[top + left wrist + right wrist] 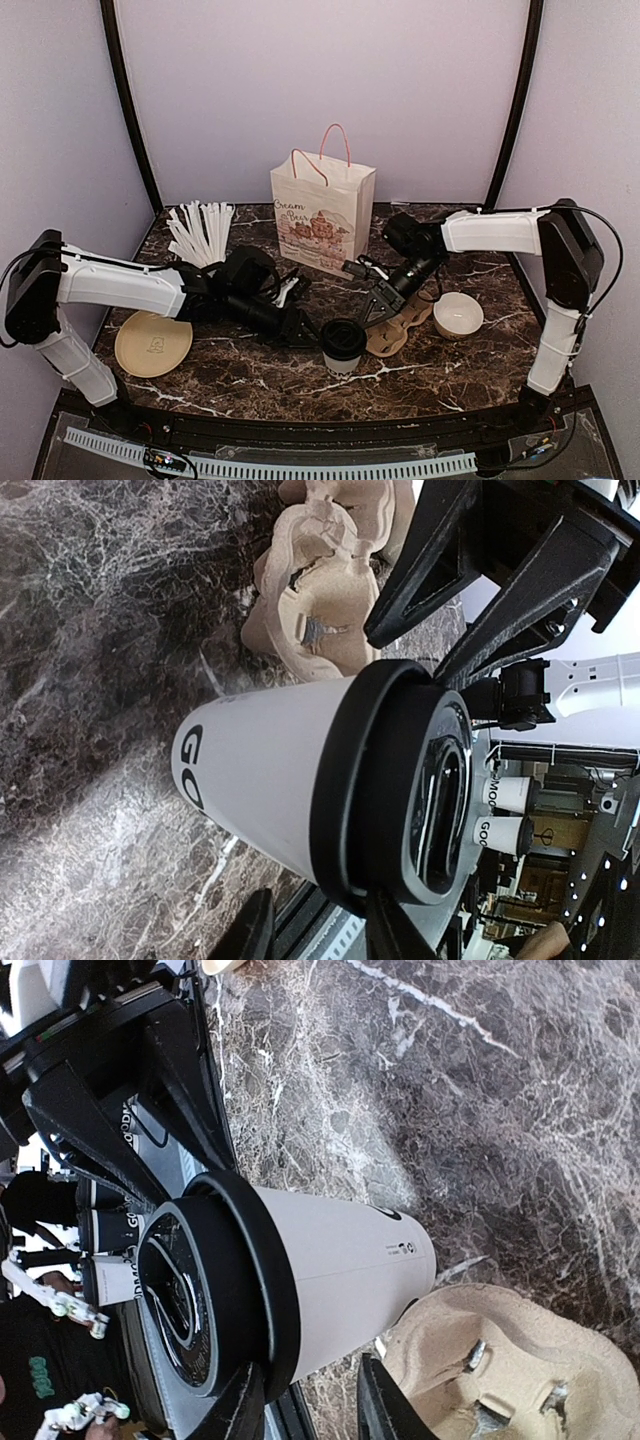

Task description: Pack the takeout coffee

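From above, you see a dark marble table (230, 375) veined in white, closed in by pale lilac walls (300, 80). The takeout coffee (343, 352) stands upright near the front centre. Its long axis is vertical, with the black lid (343, 335) on top, and it is just beside the cardboard carrier (398, 328). Your left gripper (300, 322) is close on its left and your right gripper (383, 308) close on its right, over the carrier. A paper bag (322, 215) stands behind.

In the left wrist view the cup runs across the picture, lettered base to the left on the marble and lid to the right. That arm's fingers are apart at the bottom edge, clamped on nothing. Opposite, the right gripper's fingers are spread too.

In the right wrist view the lid points left and the base right, toward the carrier. These fingers are also apart and empty. A cluttered room shows past the table edge.
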### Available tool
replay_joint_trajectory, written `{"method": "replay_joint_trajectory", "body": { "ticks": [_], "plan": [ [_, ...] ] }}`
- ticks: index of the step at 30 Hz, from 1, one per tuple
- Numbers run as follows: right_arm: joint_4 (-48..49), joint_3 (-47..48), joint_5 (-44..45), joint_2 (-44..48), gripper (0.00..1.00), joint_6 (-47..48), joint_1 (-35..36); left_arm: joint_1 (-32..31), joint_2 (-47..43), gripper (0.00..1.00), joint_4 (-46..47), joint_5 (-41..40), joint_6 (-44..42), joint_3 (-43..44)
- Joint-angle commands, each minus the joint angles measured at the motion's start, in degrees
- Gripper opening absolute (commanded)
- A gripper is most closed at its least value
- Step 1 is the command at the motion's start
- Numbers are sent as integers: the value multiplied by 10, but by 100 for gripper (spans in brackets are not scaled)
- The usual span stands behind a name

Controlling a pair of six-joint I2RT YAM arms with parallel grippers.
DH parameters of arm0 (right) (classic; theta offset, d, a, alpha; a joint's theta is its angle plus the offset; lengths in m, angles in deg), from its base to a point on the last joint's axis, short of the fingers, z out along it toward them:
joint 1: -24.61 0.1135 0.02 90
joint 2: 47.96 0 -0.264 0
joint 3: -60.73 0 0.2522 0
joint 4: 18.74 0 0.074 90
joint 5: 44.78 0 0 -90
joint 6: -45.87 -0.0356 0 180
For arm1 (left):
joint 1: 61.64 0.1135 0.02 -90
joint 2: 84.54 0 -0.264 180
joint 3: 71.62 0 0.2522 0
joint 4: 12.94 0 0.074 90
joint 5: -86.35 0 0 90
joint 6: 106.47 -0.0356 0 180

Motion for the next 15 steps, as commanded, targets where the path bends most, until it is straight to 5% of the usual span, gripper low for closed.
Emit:
{"method": "replay_joint_trajectory", "body": {
  "ticks": [1, 6, 15],
  "plan": [
    [34, -14, 183, -51, 29, -25, 30, 8, 84, 31, -120, -77, -20, -28],
    [32, -7, 193, -28, 27, -15, 30, 6, 97, 28, -117, -68, -31, -34],
    [-33, 60, 68, 25, 34, 50, 20, -3, -9, 38, -121, -63, -97, 33]
  ]
}}
